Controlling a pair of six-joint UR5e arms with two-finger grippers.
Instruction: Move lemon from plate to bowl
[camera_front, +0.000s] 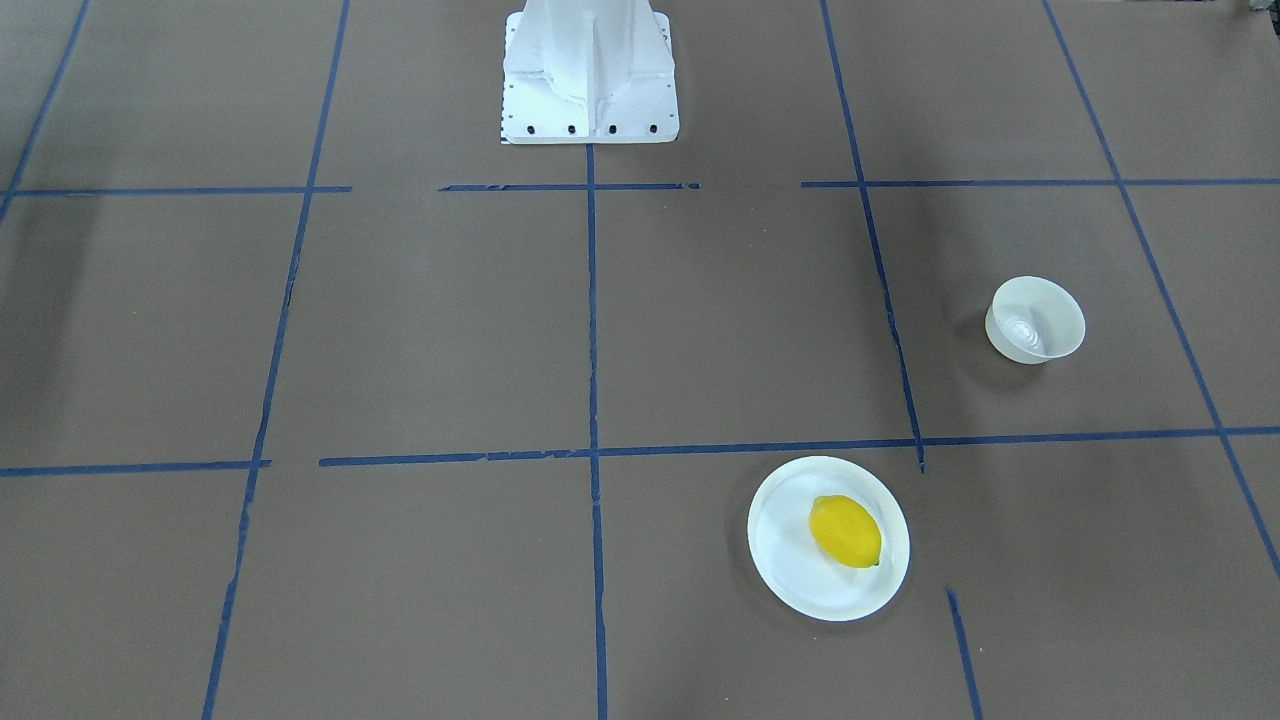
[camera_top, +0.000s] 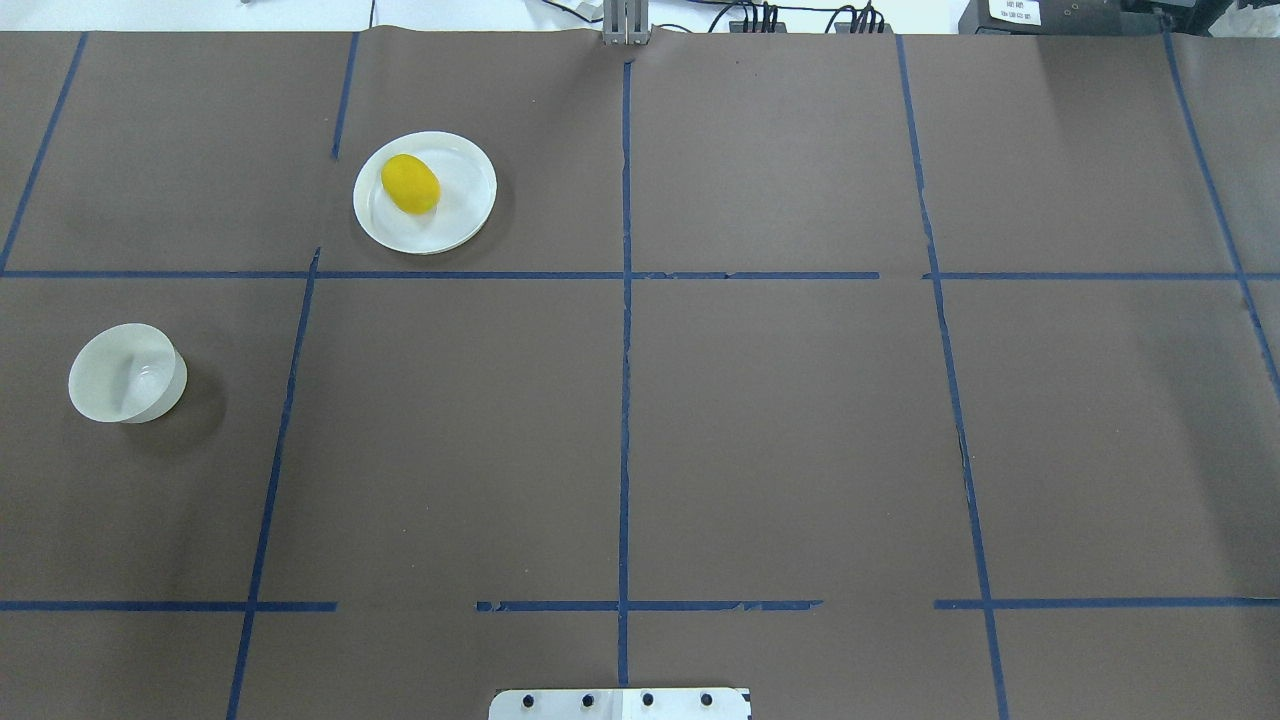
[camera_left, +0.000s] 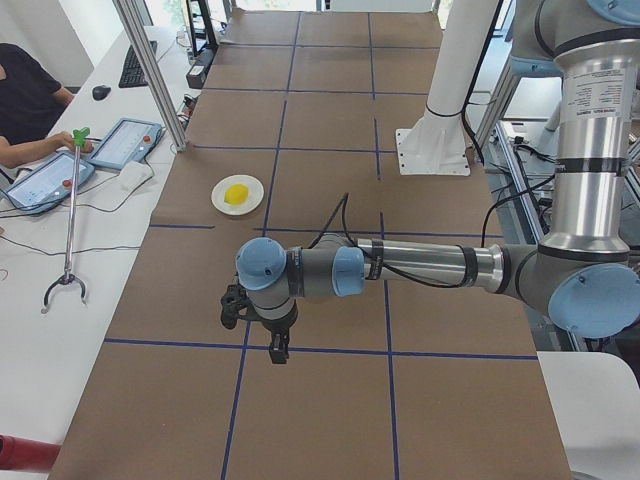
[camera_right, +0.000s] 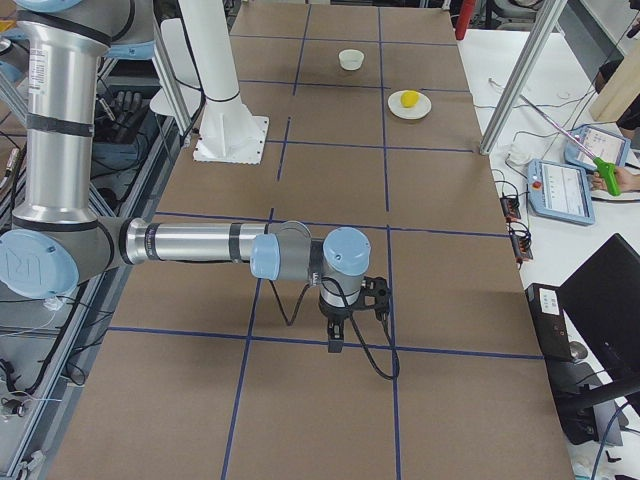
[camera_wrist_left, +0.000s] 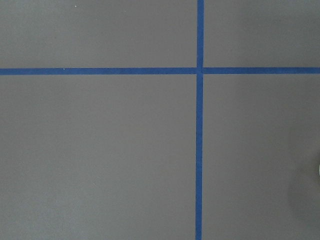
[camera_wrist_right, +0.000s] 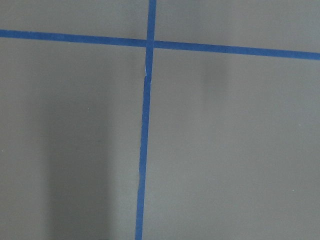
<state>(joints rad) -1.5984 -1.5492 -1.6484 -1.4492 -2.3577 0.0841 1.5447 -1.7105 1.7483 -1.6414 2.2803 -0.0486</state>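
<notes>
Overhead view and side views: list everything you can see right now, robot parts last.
Lemon: one, yellow, on the plate.
Plate: one, white, far side, left half.
Bowl: one, white, empty, robot's left, apart from the plate.
Tape lines: blue grid on the brown table.
Tablets: two, side bench.
Grabber stick: one, green-tipped, side bench.
Person: one, dark shirt, at the bench.
Left gripper: black, above the table, opening unclear.
Right gripper: black, above the table, opening unclear.

yellow lemon (camera_top: 410, 184) lies on white plate (camera_top: 470, 215); bowl (camera_top: 110, 385) well apart.
</notes>
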